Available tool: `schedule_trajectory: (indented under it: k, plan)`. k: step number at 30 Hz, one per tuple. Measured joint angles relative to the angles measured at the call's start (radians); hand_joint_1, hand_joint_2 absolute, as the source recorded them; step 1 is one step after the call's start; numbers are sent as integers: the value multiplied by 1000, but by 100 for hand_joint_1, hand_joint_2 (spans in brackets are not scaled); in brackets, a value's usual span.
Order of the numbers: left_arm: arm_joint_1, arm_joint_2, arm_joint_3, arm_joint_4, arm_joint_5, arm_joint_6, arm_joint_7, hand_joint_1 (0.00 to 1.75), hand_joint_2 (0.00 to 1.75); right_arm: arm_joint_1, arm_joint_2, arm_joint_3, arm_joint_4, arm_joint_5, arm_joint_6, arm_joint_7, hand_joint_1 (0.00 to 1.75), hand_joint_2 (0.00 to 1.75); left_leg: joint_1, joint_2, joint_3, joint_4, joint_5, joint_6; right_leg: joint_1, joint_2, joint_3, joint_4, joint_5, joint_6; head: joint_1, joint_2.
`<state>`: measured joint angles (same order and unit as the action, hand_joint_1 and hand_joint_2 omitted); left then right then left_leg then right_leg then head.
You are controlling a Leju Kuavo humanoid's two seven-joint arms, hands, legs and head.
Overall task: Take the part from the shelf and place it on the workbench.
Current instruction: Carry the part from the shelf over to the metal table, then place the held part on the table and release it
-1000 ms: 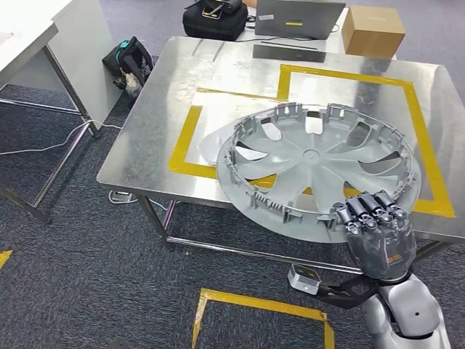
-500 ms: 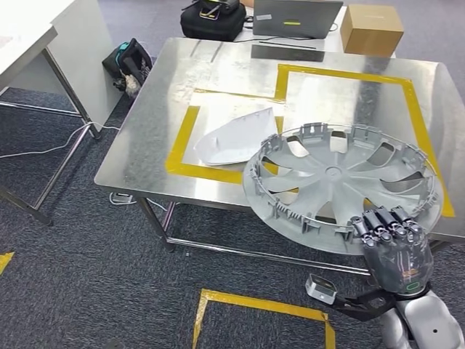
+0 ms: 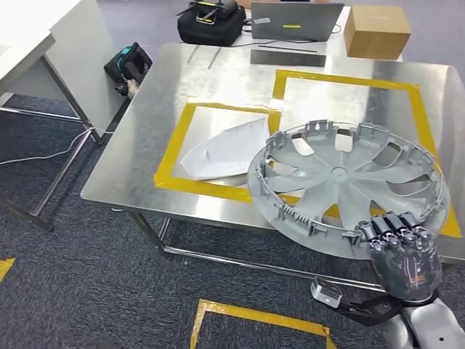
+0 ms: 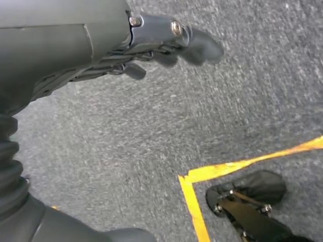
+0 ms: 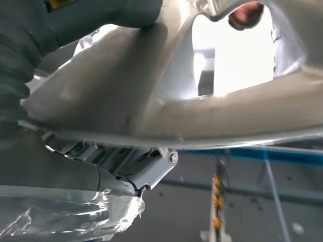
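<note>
A large grey wheel cover (image 3: pixel 345 182), inner side up, hangs over the near right part of the steel workbench (image 3: pixel 164 109). My right hand (image 3: pixel 403 251) grips its near rim, fingers curled over the edge. Up close in the right wrist view the wheel cover (image 5: pixel 190 96) spans the frame, with my right hand (image 5: pixel 114 171) clamped on it. A yellow tape rectangle (image 3: pixel 416 116) marks the bench surface below the cover. My left hand (image 4: pixel 152 45) hangs over the carpet with nothing in it, fingers loosely extended.
A white flat panel (image 3: pixel 224 149) lies inside a smaller yellow tape frame (image 3: pixel 170 156) left of the cover. A cardboard box (image 3: pixel 381 30), a laptop (image 3: pixel 296 20) and a black bag (image 3: pixel 211 22) stand at the bench's far edge. A white table (image 3: pixel 33 43) stands at the left.
The wheel cover and my right hand have shifted to the right over the bench, uncovering the white panel. The view has moved closer to the bench.
</note>
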<state>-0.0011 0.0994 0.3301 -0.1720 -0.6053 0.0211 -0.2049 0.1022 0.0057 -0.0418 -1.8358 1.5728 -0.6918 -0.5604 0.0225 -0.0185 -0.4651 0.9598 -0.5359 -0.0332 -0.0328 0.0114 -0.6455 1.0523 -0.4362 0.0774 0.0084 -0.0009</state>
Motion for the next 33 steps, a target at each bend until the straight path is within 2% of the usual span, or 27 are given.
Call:
schedule_trajectory:
  k: [1,2,3,5,7,8,9,10,11,13,14,15,17,18,19,21,22,23,24,25,27,28,29,30,31,33]
  plan:
    - [-2,1,0,0,0,0,0,0,175,-1,2,-2,0,0,0,0,175,175,-1,0,-1,1,-3,-6,0,0,6,0,-10,-15,-4,0]
    - [-7,1,0,0,-1,1,1,0,175,0,4,-5,0,0,0,-1,175,175,-1,2,-7,13,1,-10,-1,1,7,3,-16,-23,-10,0]
    - [-12,0,0,0,-1,1,1,0,175,-1,5,-7,0,1,0,-1,175,175,0,6,-25,44,9,-16,-1,1,15,1,-23,-32,-12,0]
    - [-20,-2,0,0,-2,2,1,0,175,-1,9,-9,2,0,0,-1,175,175,2,14,-105,160,9,-29,1,0,41,-15,-35,-44,-15,0]
    - [-18,-4,1,0,-4,2,1,0,175,0,12,-11,6,0,0,-1,175,175,2,18,-192,261,-32,-37,5,1,77,-38,-47,-52,-15,0]
    - [-15,-4,1,0,-5,2,1,0,175,3,14,-12,8,0,0,-2,175,175,0,18,-222,278,-50,-35,7,2,97,-50,-53,-54,-16,0]
    - [-13,-5,1,0,-6,2,1,0,175,5,15,-13,10,0,0,-3,175,175,-3,18,-241,268,-50,-28,9,4,118,-62,-60,-56,-16,0]
    - [-12,-5,1,0,-6,3,1,0,175,6,17,-13,11,1,0,-3,175,175,-10,18,-249,233,-26,-16,12,5,139,-73,-67,-57,-17,0]
    - [-10,-4,2,0,-7,4,1,0,175,6,19,-14,12,1,0,-4,175,175,-20,18,-249,179,27,2,14,6,158,-83,-73,-58,-18,0]
    - [-3,2,6,0,-5,10,7,0,175,3,22,-14,15,1,0,-3,175,175,-48,13,-240,48,171,44,21,11,186,-94,-90,-53,-19,0]
    - [1,5,10,0,-4,14,14,0,175,2,23,-14,16,1,0,-2,175,175,-58,11,-234,7,222,57,24,14,194,-98,-100,-50,-19,0]
    - [4,7,14,0,-3,19,23,0,175,0,24,-14,18,1,0,0,175,175,-63,8,-228,-14,243,61,28,16,200,-99,-112,-47,-20,0]
    - [1,5,20,0,-3,27,37,0,175,-5,25,-14,19,1,0,8,175,175,-59,7,-217,-12,228,57,32,14,213,-101,-136,-42,-22,0]
    - [-4,3,22,0,-3,29,39,0,175,-11,25,-14,19,1,0,13,175,175,-56,6,-212,-11,218,57,34,11,213,-86,-154,-40,-21,0]
    - [-8,1,24,0,-3,30,40,0,175,-17,25,-13,19,1,0,19,175,175,-53,5,-206,-12,212,59,35,7,200,-51,-180,-38,-20,0]
    - [-11,-4,26,0,-4,31,41,0,175,-24,25,-11,22,0,0,26,175,175,-48,5,-195,-13,199,64,37,1,135,80,-247,-39,-16,0]
    - [-10,-7,27,0,-4,31,41,0,175,-25,25,-11,25,0,0,28,175,175,-47,5,-189,-12,193,65,38,1,96,147,-270,-40,-16,0]
    - [-7,-10,27,0,-4,31,42,0,175,-24,25,-10,28,1,0,29,175,175,-47,4,-182,-12,187,65,39,1,67,189,-272,-39,-16,0]
    - [-5,-11,28,0,-4,31,43,0,175,-23,24,-10,31,1,0,31,175,175,-46,4,-173,-12,180,64,39,1,51,195,-248,-37,-16,0]
    - [-3,-12,29,0,-5,31,42,0,175,-22,24,-10,34,1,0,34,175,175,-45,3,-165,-11,175,62,37,1,50,163,-201,-33,-16,0]
    - [-2,-10,31,0,-7,27,35,0,175,-22,21,-9,41,1,0,52,175,175,-45,0,-154,-5,164,55,29,0,69,46,-94,-18,-15,0]
    - [-1,-9,33,0,-9,23,31,0,175,-23,16,-7,46,1,0,69,175,175,-46,-2,-154,2,160,51,26,0,81,-3,-64,-15,-15,0]
    - [-1,-6,35,0,-10,18,25,0,175,-24,8,-4,54,1,1,96,175,175,-48,-3,-157,8,157,47,23,0,88,-30,-52,-16,-16,0]
    - [-1,-4,38,0,-10,12,21,0,175,-25,-5,4,63,1,5,138,175,175,-51,-4,-160,13,155,48,23,2,92,-38,-55,-20,-17,0]
    - [-1,-2,41,0,-10,7,17,0,175,-28,-24,16,73,1,14,198,175,175,-52,-5,-164,15,157,53,22,4,94,-43,-57,-26,-18,0]
    - [-3,-1,48,0,-9,-1,12,0,175,-45,-91,72,95,1,55,416,175,175,-55,-5,-165,15,160,67,22,5,93,-42,-55,-29,-19,0]
